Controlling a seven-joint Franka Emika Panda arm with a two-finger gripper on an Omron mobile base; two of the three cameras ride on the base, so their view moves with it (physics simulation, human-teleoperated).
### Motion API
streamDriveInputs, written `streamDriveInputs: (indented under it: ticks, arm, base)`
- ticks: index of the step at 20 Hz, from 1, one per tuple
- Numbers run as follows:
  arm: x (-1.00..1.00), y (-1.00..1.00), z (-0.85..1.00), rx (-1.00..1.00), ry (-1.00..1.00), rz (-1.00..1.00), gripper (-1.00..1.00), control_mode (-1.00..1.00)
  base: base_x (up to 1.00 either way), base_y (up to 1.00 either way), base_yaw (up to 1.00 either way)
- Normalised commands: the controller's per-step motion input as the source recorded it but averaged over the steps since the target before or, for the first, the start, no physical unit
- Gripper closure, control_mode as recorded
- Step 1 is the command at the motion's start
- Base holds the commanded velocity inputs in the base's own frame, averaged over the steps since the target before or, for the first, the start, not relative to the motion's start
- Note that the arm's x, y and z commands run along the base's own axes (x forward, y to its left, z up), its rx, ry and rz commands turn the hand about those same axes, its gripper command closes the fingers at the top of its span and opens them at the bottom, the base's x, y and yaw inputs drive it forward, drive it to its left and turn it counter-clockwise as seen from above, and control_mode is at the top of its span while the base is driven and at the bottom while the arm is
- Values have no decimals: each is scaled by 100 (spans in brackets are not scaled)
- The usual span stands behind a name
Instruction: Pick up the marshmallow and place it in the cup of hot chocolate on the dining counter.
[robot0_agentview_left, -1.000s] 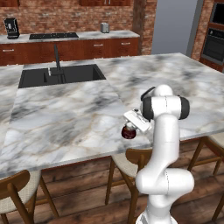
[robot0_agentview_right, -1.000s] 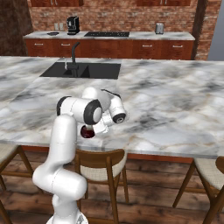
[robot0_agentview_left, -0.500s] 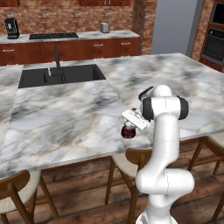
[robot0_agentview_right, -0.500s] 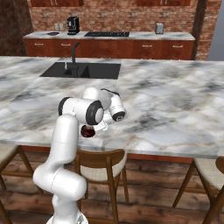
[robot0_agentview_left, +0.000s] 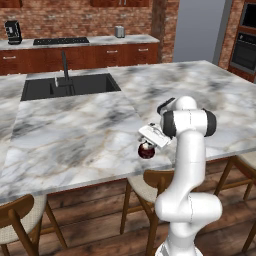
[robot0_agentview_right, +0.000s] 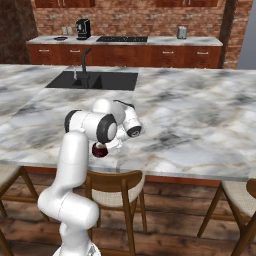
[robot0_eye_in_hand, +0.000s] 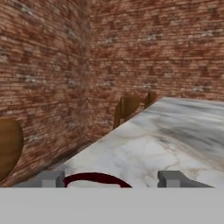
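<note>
Currently, item 1: worktop, large grey-white veined marble slab, black sink at 11 o'clock.
Item 2: hand, fingers parted wide with nothing between them, poised directly over item 3.
Item 3: cup of hot chocolate, small, squat, round, dark red-brown, near the worktop's front edge.
Item 4: marshmallow, too small to make out; judged likely dropped into the cup, so little remains but withdrawal.
</note>
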Motion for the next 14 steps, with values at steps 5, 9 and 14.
streamDriveInputs:
  ticks: [5,9,14]
  arm:
    - [0,4,3,-1,-3,0,-100,-100]
    - [0,0,33,0,-4,0,-100,-100]
    - [-4,0,44,0,-1,0,-100,-100]
  base:
    - [0,0,0]
    - [0,0,0]
    - [0,0,0]
